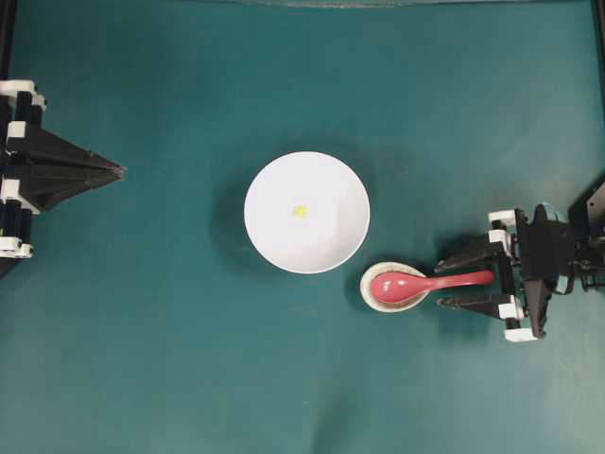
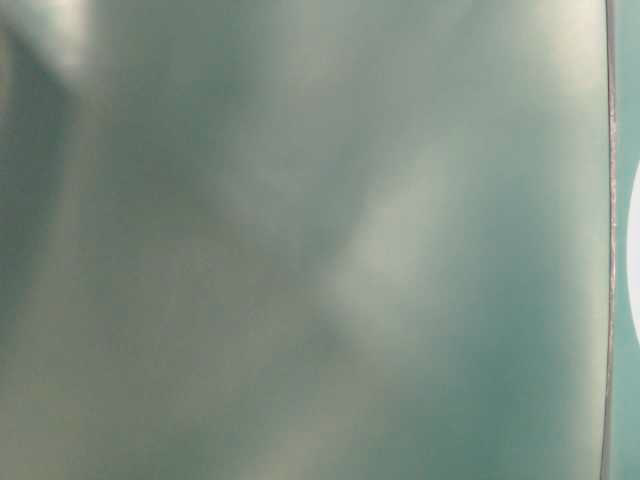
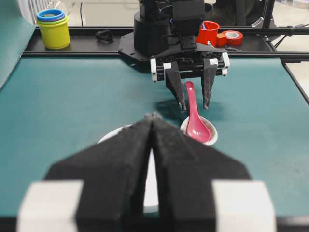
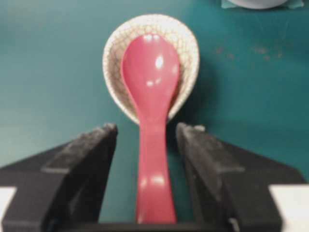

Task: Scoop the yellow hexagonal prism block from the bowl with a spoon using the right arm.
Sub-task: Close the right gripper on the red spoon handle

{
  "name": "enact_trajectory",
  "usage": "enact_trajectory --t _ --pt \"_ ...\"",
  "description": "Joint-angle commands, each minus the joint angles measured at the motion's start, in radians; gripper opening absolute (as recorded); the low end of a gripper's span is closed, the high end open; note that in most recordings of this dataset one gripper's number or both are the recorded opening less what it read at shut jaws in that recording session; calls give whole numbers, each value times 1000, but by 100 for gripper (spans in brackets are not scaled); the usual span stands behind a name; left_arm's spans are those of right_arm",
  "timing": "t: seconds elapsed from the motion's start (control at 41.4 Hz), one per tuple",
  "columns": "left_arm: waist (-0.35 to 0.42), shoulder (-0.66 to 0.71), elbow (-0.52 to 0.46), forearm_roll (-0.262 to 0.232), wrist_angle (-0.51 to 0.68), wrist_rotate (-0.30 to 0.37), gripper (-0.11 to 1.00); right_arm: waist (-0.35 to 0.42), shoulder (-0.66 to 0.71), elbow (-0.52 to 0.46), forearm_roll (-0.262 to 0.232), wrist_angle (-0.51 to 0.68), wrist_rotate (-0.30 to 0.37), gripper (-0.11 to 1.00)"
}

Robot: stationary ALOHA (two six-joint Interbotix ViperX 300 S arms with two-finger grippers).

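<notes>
- My right hand (image 4: pixel 145 140) is released, fingers straddling the glossy red-pink spoon's (image 4: pixel 150 96) handle.
- I should clench mid-handle, squarely, then lift level from the speckled beige dish (image 4: pixel 188 48).

A teal surface (image 1: pixel 189 359) fills the overhead view, with a black rail (image 1: pixel 8 38) running along its left edge. Toward the right of the middle sits a small speckled beige dish (image 1: pixel 376 295), egg-shaped with a crackled glaze inside.

In the left wrist view, a black frame bar (image 3: pixel 87 36) borders the far edge of the surface. On the ledge behind it, at the far left, stands a yellow cup (image 3: pixel 54 33) with blue rings stacked in its mouth. Farther right is a red cup (image 3: pixel 208 33), and just beside that a roll of red tape (image 3: pixel 233 37) lying flat. A small black item (image 3: pixel 102 35) lies between the yellow cup and the middle; it is too small to identify.
</notes>
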Motion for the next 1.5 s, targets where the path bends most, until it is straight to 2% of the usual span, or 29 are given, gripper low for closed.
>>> enact_trajectory --t 0.0,0.314,0.724,1.279,1.472 --pt "2 9 -15 2 -5 0 0 5 -9 -6 3 -2 -12 59" --pt "2 9 -15 3 -5 0 1 5 -9 -14 21 -2 -75 57" --pt "2 9 -14 2 -5 0 1 5 -9 -20 25 -6 -81 55" --pt "2 9 -14 2 3 0 1 5 -17 -23 25 -2 -83 26" --pt "2 9 -14 3 5 0 1 5 -78 -23 23 5 -83 25"
